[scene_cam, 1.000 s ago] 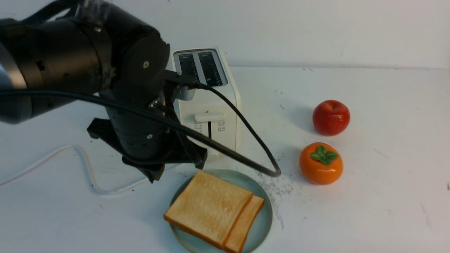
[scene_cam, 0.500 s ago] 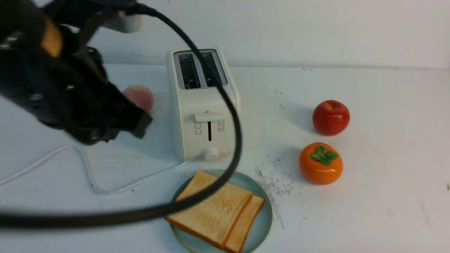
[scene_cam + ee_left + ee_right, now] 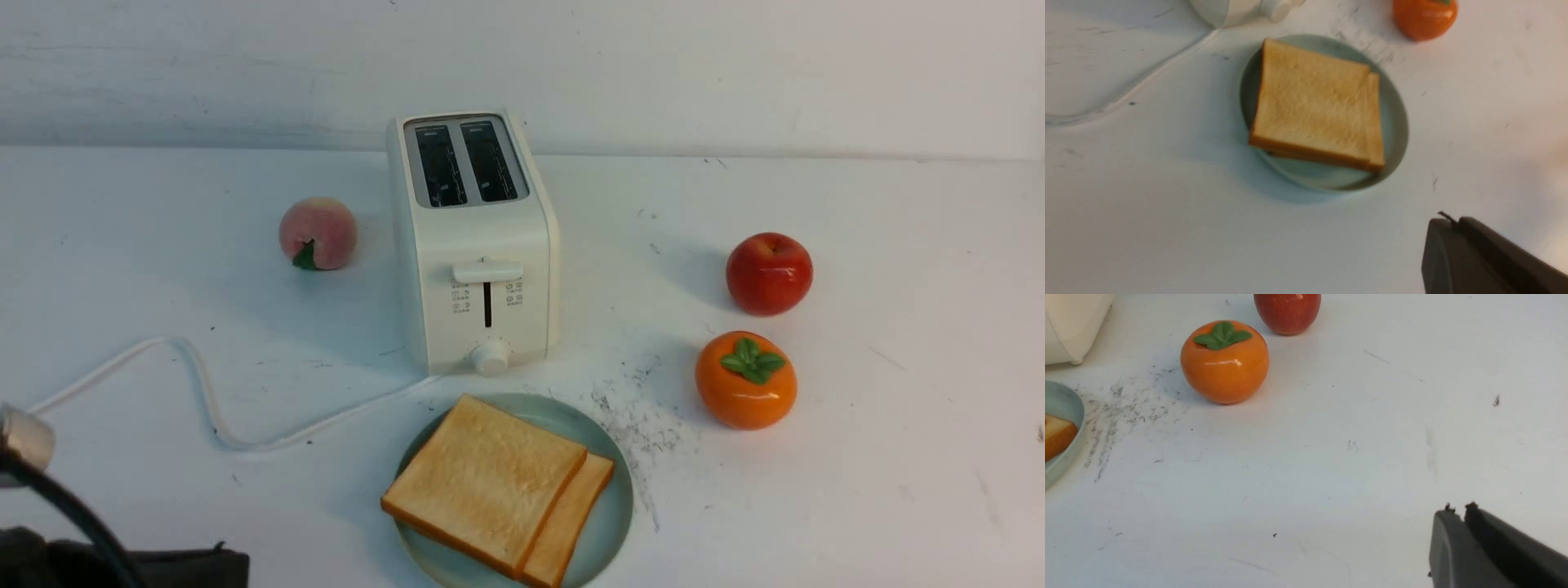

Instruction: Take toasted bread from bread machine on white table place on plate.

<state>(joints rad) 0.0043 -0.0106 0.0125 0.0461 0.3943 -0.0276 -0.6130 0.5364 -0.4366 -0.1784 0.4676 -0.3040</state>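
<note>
Arrangement on the white table [image 3: 857, 457], given left to right relative to the bread machine [image 3: 478, 245]. At the near-left corner of the front view, part of the left arm shows; the left gripper [image 3: 1457, 245] hangs over bare tabletop near the plate's edge, its fingers pressed together and holding nothing. A white cord [image 3: 204, 400] trails from the machine's base to the left. A peach [image 3: 317, 233] sits to the machine's left, just apart from it. The machine stands upright, both top slots dark and without bread. Directly before it lies the plate [image 3: 608, 523] — carrying the toasted bread [image 3: 486, 482], two slices stacked flat, the lower one showing along the upper's right edge. To the machine's right stand a red apple [image 3: 769, 272] and, nearer the camera, an orange persimmon [image 3: 745, 380]. The right gripper [image 3: 1457, 543] — clenched, empty — hovers over bare table well right of the plate.
</note>
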